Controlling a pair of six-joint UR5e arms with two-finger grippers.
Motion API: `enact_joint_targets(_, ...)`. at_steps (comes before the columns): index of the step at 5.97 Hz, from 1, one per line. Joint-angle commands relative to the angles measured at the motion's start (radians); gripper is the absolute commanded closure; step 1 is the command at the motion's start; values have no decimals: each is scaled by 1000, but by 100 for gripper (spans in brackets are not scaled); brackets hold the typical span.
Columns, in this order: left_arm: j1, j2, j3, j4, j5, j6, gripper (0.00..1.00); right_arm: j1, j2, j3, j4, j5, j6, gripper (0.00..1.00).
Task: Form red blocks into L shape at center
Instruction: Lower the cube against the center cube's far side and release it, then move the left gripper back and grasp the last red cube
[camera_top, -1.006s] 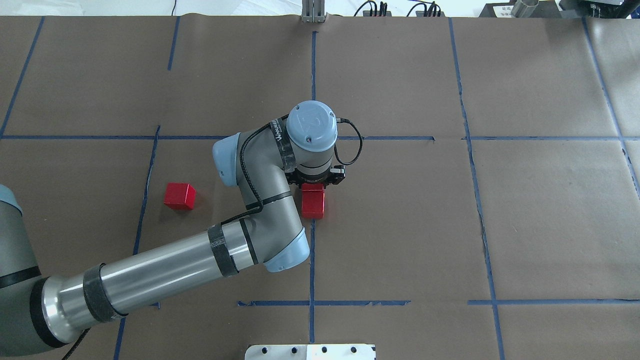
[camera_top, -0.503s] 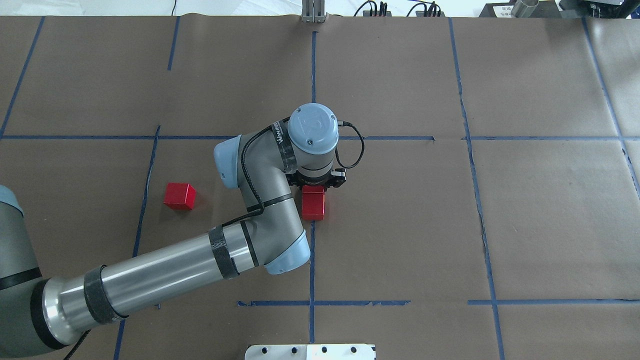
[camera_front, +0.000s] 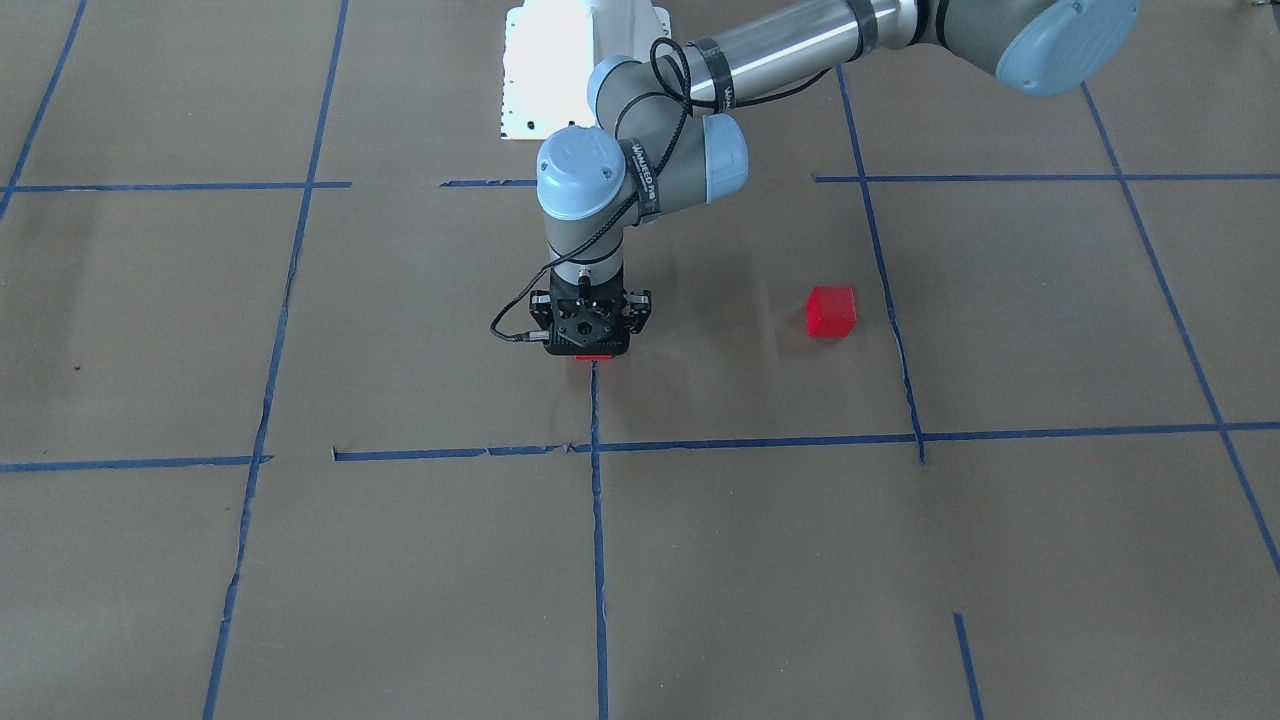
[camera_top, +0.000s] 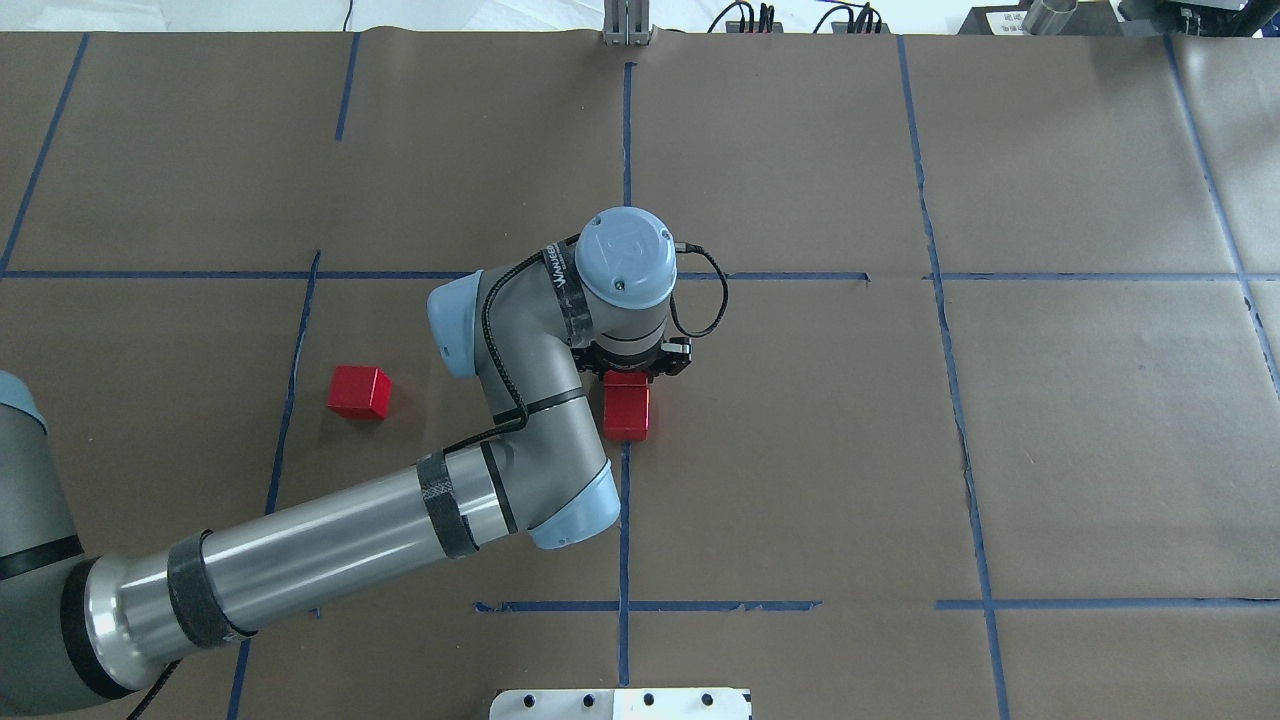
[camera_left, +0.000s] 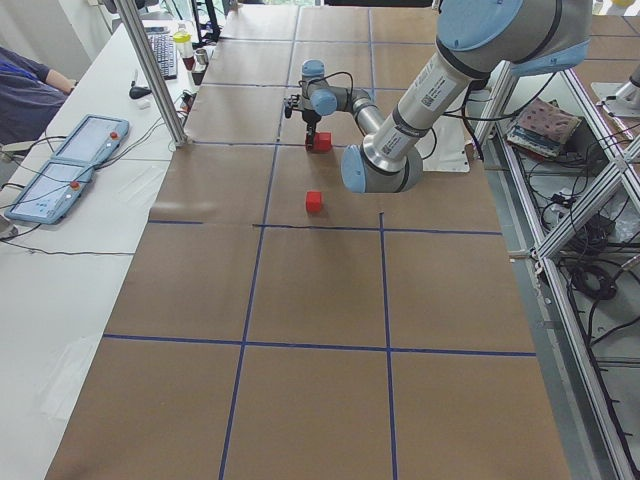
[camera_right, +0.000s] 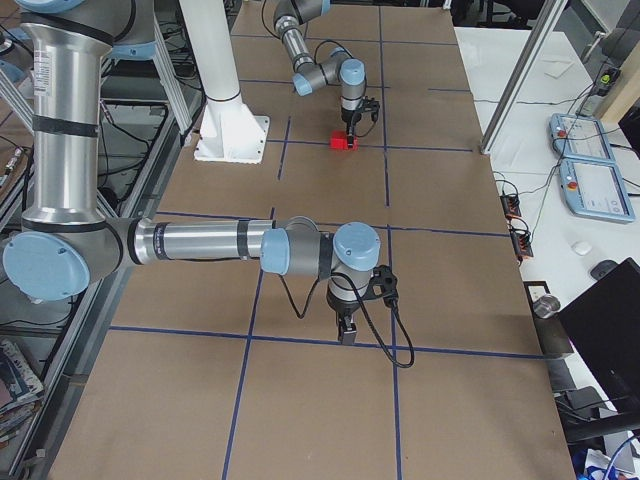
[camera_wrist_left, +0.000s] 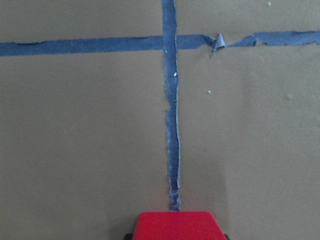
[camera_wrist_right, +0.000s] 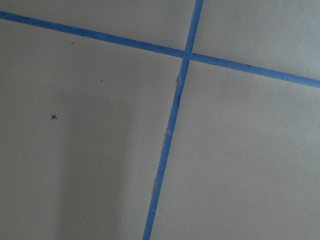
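My left gripper points straight down in the center square, in the gap of the blue tape line. It is shut on a red block, which also shows in the overhead view and as a red sliver in the front view. A second red block lies right against it on the robot's side. The third red block sits alone to the left, also in the front view. My right gripper hovers over a tape crossing; I cannot tell whether it is open.
Brown paper with a blue tape grid covers the table. The white robot base plate sits at the near edge. The left forearm spans the near-left squares. Control pendants lie off the paper.
The left wrist shifted slightly toward the robot with its red block, then held still. The lone block has not moved.
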Motion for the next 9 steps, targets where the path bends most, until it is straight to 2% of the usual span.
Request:
enact_joint_targets(1,0,0,0,1,0,0,53,0,0,0,0,0,0,1)
enact_joint_targets(2,0,0,0,1,0,-1,43,0,0,1,0,0,2,1)
enact_joint_targets(4,0,0,-1,1,2,-12,0,0,0,1,0,1,3,1)
enact_joint_targets(6,-26,2,-45,17,-29,-11,0,0,0,1,0,1,3,1)
enact_joint_targets(7,-91,17,-94,61,-116,-6,0,0,2,1,0,1,3,1)
enact_joint_targets(8,-147,97,-209,114,-145,5,0,0,0,1,0,3,3,1)
enact_joint_targets(9,-182,229,-327,117,-150,55,0,0,0,1,0,3,3,1)
